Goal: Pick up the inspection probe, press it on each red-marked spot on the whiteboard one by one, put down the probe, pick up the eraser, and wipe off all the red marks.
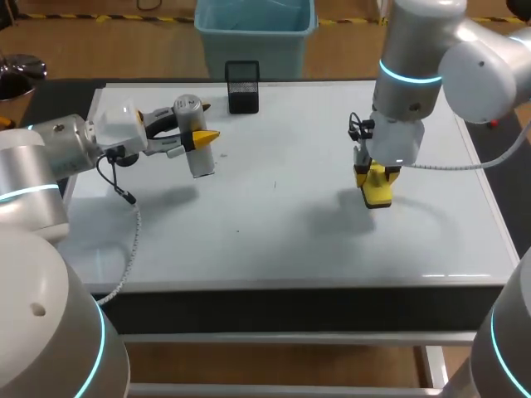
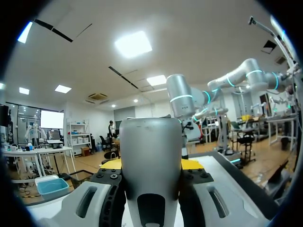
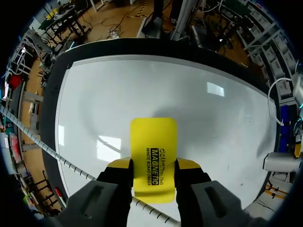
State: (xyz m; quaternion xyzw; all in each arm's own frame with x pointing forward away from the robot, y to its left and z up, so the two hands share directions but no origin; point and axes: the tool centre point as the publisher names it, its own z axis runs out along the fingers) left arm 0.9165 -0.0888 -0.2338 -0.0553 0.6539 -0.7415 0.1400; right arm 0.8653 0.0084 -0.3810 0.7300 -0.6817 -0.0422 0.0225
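Right gripper (image 1: 376,196) is clamped on the yellow eraser (image 3: 154,142), its long side lying level with the whiteboard (image 1: 282,240) just below, so that arm's set to wipe, though I can't spot any red marks. Further back, left gripper (image 1: 199,139) grips the grey probe (image 1: 202,162) up off the board, near a black mesh holder (image 1: 242,85). Eraser carries black print; probe has a dark mark at one end.

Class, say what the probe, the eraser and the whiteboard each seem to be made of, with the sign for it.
The probe: smooth grey shell, soft sheen; plastic or painted metal, unclear which. The eraser: even bright yellow, printed on; likely moulded plastic. The whiteboard: glossy white, mirrors the lights; probably a coated panel.
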